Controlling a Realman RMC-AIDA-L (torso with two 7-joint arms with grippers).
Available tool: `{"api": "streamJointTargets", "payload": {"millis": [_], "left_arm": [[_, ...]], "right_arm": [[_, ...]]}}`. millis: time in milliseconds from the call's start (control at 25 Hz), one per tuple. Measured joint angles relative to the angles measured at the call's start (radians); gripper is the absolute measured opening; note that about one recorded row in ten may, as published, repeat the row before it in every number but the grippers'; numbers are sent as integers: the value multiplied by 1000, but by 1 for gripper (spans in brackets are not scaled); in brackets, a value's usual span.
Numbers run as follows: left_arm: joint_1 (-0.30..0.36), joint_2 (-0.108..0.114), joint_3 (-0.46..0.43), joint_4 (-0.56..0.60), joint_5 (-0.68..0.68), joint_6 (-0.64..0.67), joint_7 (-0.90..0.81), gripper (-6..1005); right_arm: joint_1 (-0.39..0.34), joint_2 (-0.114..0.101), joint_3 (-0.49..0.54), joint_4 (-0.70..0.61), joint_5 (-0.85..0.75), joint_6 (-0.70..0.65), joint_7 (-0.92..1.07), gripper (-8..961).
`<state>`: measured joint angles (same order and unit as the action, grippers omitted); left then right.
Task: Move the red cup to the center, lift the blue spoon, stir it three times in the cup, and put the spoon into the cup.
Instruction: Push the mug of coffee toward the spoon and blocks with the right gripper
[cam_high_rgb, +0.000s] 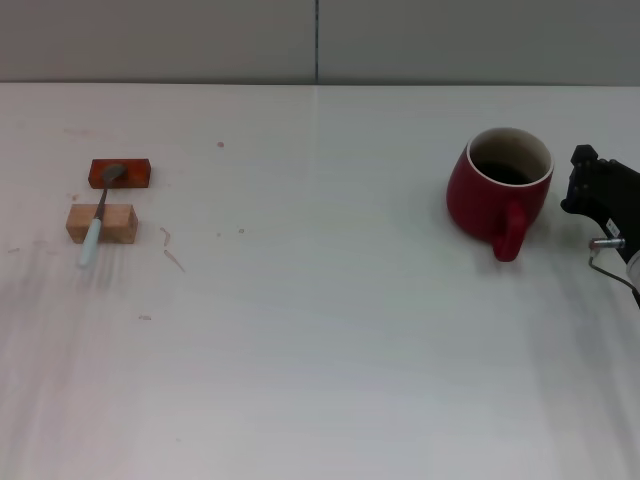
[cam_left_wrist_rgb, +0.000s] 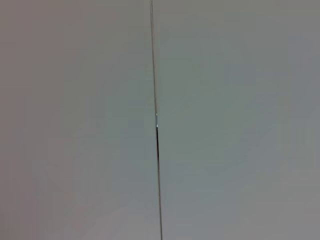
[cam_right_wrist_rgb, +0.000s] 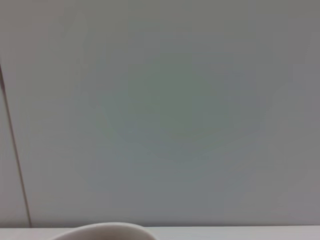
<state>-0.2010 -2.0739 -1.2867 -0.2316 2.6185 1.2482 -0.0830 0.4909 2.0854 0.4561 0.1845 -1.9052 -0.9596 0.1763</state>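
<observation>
My right claw (cam_high_rgb: 598, 200) sits just beside the red cup (cam_high_rgb: 498, 190), grip unclear; next I must push it centerward.

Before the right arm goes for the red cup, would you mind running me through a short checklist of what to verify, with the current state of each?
1. Red cup upright on the table, handle toward the robot: ok.
2. Right gripper beside the cup, on its right, not touching it: ok.
3. Right gripper fingers closed to push the cup: cannot tell.
4. Path from the cup to the table's center free of objects: ok.
5. Blue spoon lying across the orange-red block and the pale wooden block, far to the left of the cup's path: ok.
6. Left gripper position: cannot tell, as it shows in no view.
</observation>
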Motion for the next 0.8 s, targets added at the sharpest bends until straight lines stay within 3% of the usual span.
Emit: {"api": "streamJointTargets", "payload": {"millis": [800], "left_arm": [[-1, 0, 0, 0, 0, -1, -4, 814]], "right_arm": [[38, -1, -76, 32, -6, 48, 0, 38]]}}
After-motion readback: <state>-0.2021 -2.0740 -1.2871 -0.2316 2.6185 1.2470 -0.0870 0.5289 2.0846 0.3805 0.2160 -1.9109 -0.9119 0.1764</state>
